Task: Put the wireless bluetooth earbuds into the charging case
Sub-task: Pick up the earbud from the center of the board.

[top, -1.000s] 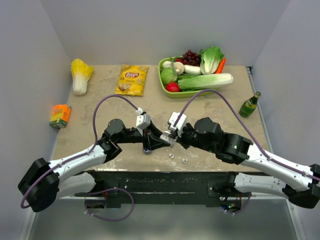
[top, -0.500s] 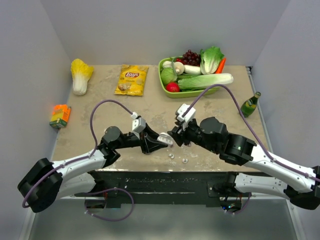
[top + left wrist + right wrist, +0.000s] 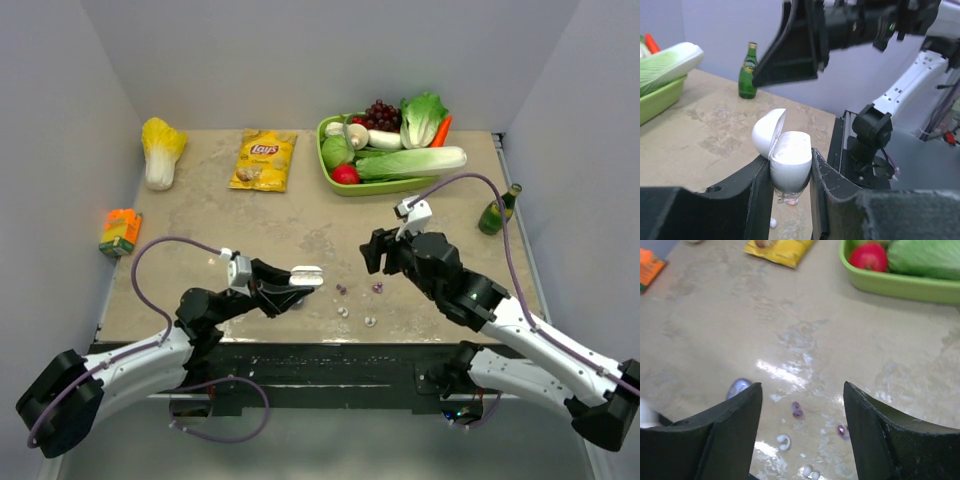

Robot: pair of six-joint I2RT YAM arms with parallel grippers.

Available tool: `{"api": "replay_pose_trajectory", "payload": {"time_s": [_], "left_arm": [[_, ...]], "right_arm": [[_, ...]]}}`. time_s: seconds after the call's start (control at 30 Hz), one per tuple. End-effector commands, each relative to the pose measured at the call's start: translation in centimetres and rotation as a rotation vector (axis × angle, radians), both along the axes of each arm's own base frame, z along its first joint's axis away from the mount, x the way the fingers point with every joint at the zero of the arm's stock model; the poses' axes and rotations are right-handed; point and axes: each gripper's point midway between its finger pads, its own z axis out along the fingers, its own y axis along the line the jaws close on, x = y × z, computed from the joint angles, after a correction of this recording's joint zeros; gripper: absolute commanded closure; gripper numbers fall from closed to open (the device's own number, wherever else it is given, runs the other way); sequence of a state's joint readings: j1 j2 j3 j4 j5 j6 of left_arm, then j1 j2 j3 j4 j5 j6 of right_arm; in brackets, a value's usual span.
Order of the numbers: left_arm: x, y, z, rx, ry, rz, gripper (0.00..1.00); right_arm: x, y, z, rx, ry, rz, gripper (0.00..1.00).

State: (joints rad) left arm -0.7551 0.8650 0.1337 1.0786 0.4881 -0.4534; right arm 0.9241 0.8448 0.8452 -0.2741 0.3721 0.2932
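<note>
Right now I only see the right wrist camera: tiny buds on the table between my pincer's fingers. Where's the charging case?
Observer: The left pincer is shut on the white charging case.
Operator: Is its lid open?
Observer: Yes. The left wrist view shows the lid flipped up.
Operator: Is anything standing off to my right?
Observer: A green bottle stands upright, to the right of the green tray.
</note>
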Motion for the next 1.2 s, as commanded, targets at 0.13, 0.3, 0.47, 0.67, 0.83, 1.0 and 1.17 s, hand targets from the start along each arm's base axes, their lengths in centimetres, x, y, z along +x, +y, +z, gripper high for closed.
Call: {"api": "replay_pose_trajectory", "payload": {"time_s": [0.13,0.3,0.47,0.67,0.83,1.0,1.17], "left_arm": [[0.3,2.8,1.3,-0.158,-0.049,0.164,1.00],[-1.0,2.3,-0.3,-0.130,-0.069,0.147,1.00],[-1.2,2.6,-0.9,-0.125,-0.055,0.161,1.00],[-0.7,2.7,-1.8,-0.085,-0.019,0.191,1.00],[-0.9,2.5,-2.4,-0.075,0.005,0.175,1.00],[-1.0,2.5,-2.6,-0.071,0.014,0.168,1.00],[-0.9,2.4,-2.7,-0.067,0.018,0.166,1.00]], "right_arm": [[0.2,-1.7,-10.4,0.078,0.273,-0.084,0.40],[0.4,-1.4,-12.9,0.037,0.318,-0.088,0.45],[-0.2,-1.4,-13.2,-0.021,0.320,-0.035,0.44],[-3.8,1.9,-15.0,-0.133,0.399,0.130,0.48],[-6.0,4.0,-16.7,-0.156,0.430,0.199,0.55],[-5.6,4.3,-16.8,-0.154,0.407,0.181,0.59],[-5.1,4.3,-18.4,-0.189,0.421,0.148,0.60]]}}
